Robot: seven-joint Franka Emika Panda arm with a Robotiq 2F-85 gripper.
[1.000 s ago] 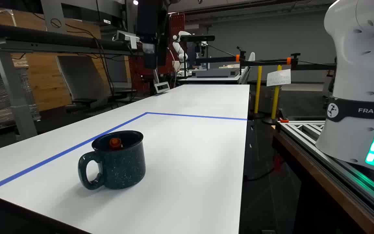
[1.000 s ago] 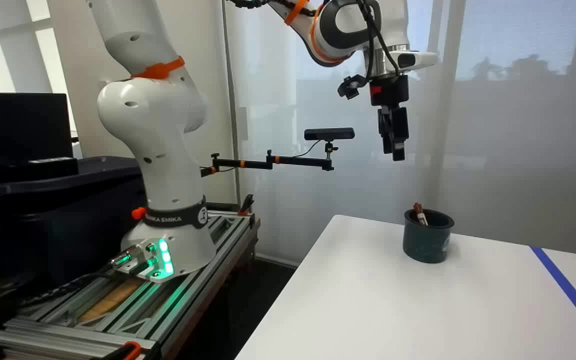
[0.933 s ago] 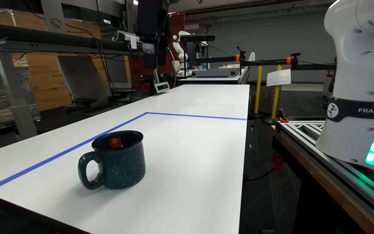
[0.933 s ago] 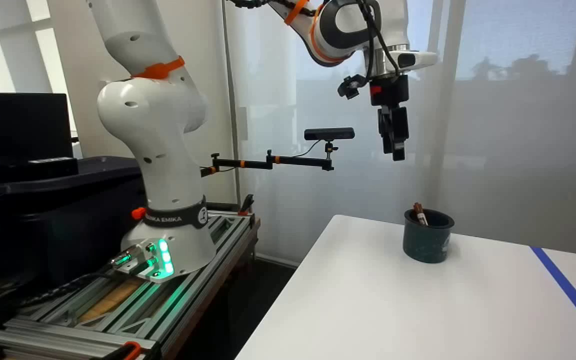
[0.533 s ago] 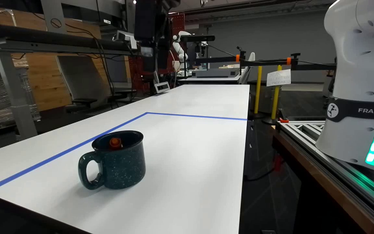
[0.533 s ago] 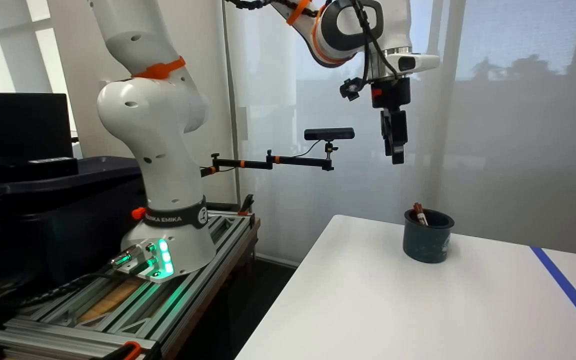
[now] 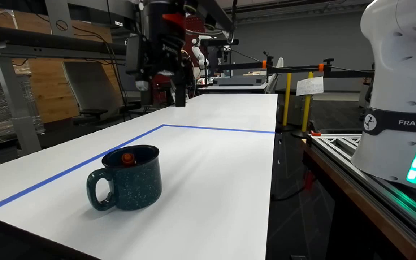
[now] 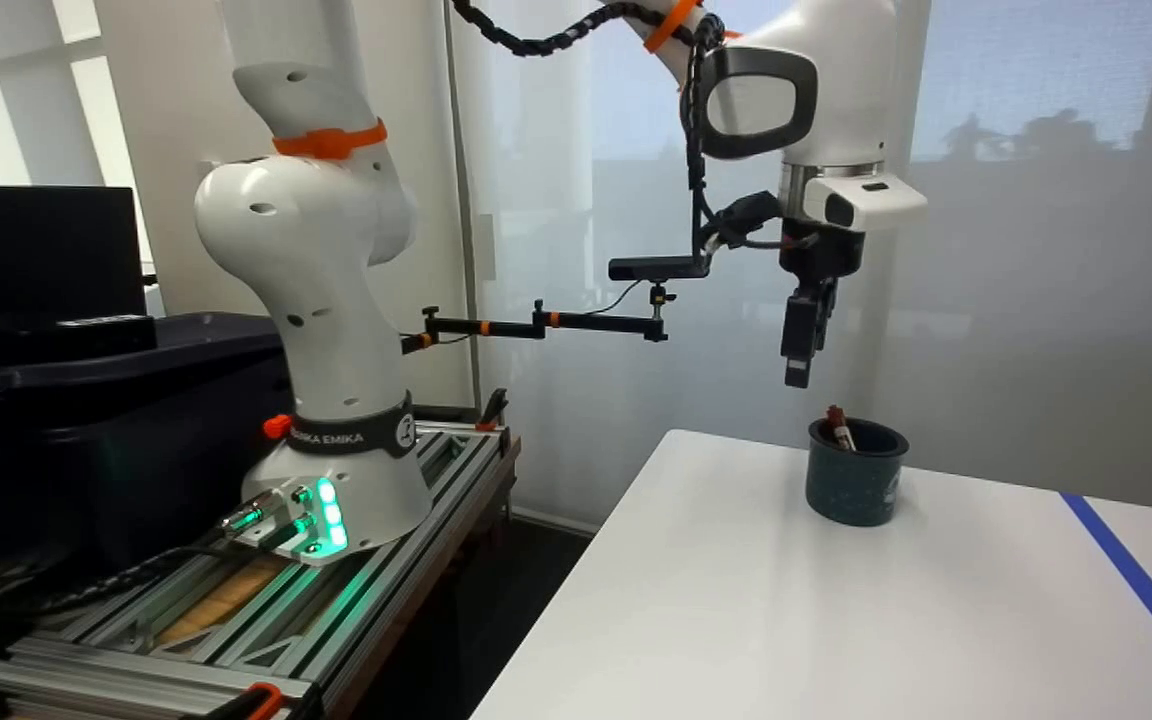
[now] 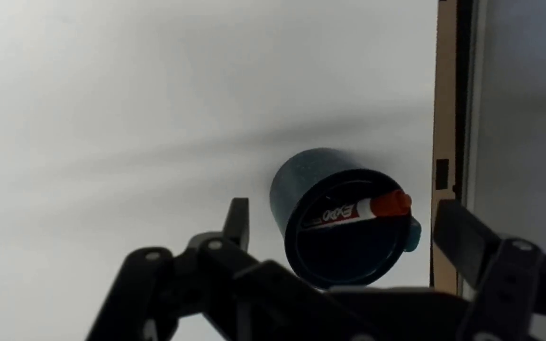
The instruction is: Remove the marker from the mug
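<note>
The dark teal mug (image 7: pixel 137 189) stands upright on the white table, also in an exterior view (image 8: pixel 848 490) and the wrist view (image 9: pixel 301 177). The marker (image 9: pixel 365 209) leans inside it, its red cap (image 9: pixel 389 203) at the rim on the handle side in the wrist view; its lower end is in the dark interior. The marker also shows in both exterior views (image 7: pixel 128 159) (image 8: pixel 841 430). My gripper (image 9: pixel 343 213) is open and empty, its fingers wide apart with the mug's mouth between them in that view. In both exterior views the gripper (image 7: pixel 163 101) (image 8: pixel 798 372) hangs above mug height, touching nothing.
The white table (image 7: pixel 211 173) carries a blue tape line (image 7: pixel 70 169). A table edge (image 9: pixel 445 118) runs close by the mug's handle side in the wrist view. A camera on a bar (image 8: pixel 658 268) stands behind the arm in an exterior view.
My gripper has come down nearer the mug and turned, so both fingers now show spread in an exterior view. The mug and marker have not moved.
</note>
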